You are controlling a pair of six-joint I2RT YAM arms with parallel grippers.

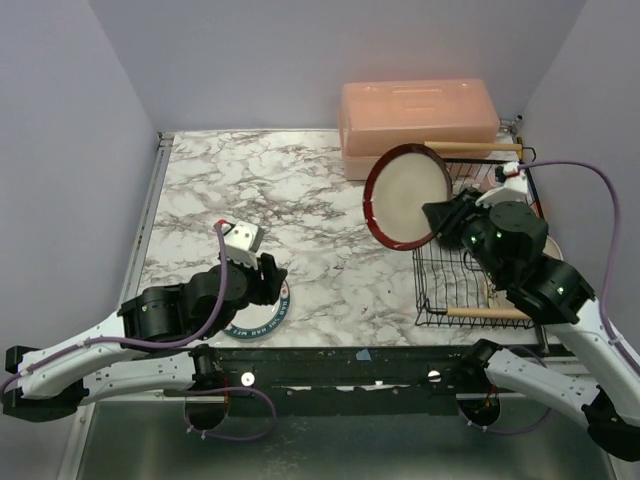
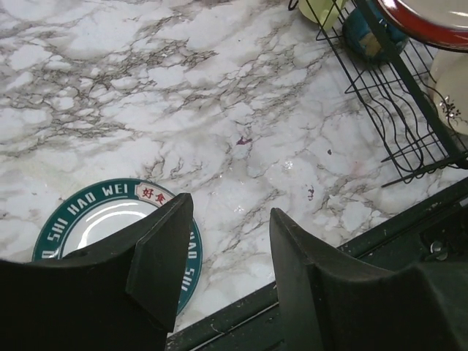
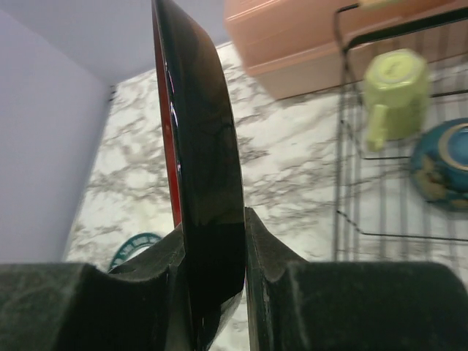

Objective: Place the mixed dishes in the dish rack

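Your right tool (image 3: pixel 213 245) has its matte black fingers pinched tight on the rim of the glossy maroon-rimmed plate (image 3: pixel 205 131), which stands on edge in the air by the left side of the black wire dish rack (image 3: pixel 344 183). Inside the rack lie a pale yellow-green mug (image 3: pixel 395 88) and a round teal-blue bowl (image 3: pixel 442 164). Your left tool (image 2: pixel 230 219) hangs half open and empty over the veined marble worktop (image 2: pixel 219 110), at the edge of a flat teal-banded lettered plate (image 2: pixel 102 219).

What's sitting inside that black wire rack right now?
A green mug, a teal bowl and a floral plate's edge show inside the rack. The right arm and the red-rimmed plate it holds hide the rest from above.
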